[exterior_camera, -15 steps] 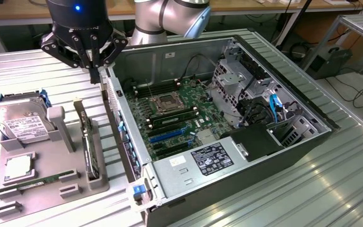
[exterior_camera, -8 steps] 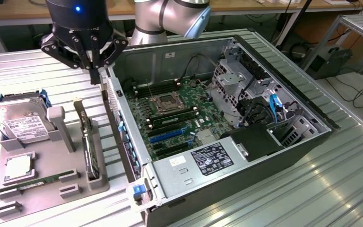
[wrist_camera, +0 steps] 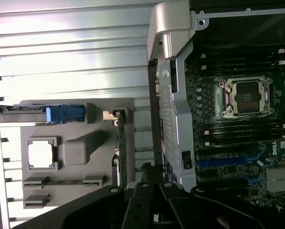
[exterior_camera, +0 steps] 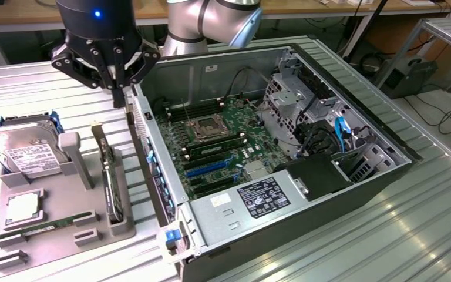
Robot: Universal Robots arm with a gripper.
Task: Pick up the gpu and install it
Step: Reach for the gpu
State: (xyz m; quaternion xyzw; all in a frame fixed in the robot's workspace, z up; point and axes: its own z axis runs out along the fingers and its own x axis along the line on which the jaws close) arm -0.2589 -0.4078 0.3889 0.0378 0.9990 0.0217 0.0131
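Observation:
The gpu (exterior_camera: 110, 176) stands on its long edge in a slot of the grey holder tray (exterior_camera: 69, 211), to the exterior view's left of the open computer case (exterior_camera: 288, 176). In the wrist view the gpu (wrist_camera: 122, 152) shows edge-on as a thin green board with its metal bracket at one end. My gripper (exterior_camera: 119, 97) hangs above the far end of the gpu, close to the case's side wall, shut with nothing between its fingers. In the wrist view the gripper (wrist_camera: 149, 183) sits between the gpu and the case rim.
The tray also holds a hard drive (exterior_camera: 23, 150) with blue tabs, a CPU (exterior_camera: 22, 207) and a RAM stick (exterior_camera: 49, 226). Inside the case are the motherboard's CPU socket (exterior_camera: 209, 127), blue expansion slots (exterior_camera: 209, 167) and the power supply (exterior_camera: 257, 200).

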